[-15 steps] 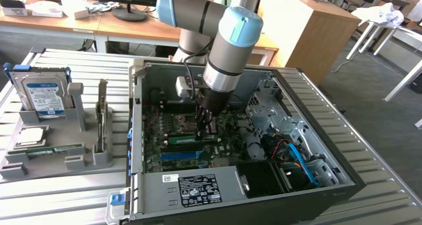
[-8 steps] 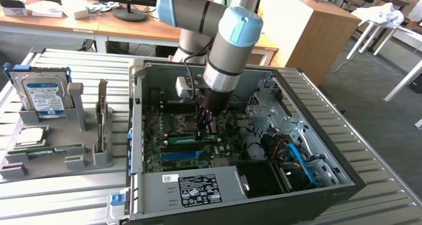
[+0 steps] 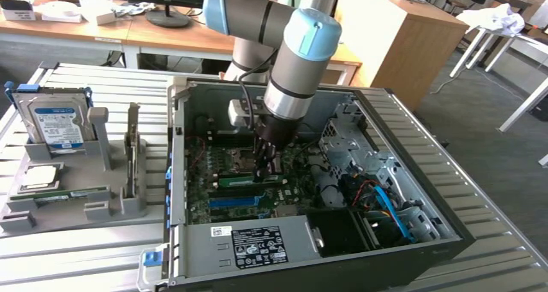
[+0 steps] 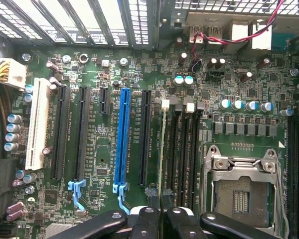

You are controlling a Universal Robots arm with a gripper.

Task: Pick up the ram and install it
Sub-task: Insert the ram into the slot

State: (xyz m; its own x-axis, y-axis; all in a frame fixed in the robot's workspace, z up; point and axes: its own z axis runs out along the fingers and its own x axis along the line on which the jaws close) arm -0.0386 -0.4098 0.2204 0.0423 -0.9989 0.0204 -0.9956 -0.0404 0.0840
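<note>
My gripper reaches down into the open computer case, just above the motherboard. It is shut on the ram. In the wrist view the ram shows edge-on as a thin pale green strip running out from between the black fingers. The strip lies along the first of the black memory slots, beside a black expansion slot. In the exterior view the ram is a narrow green stick under the gripper, down at board level. I cannot tell whether it is seated in the slot.
A blue expansion slot, a white slot and the CPU socket flank the memory slots. A grey holder beside the case carries a silver hard drive, an upright grey card and another green stick. The power supply fills the case front.
</note>
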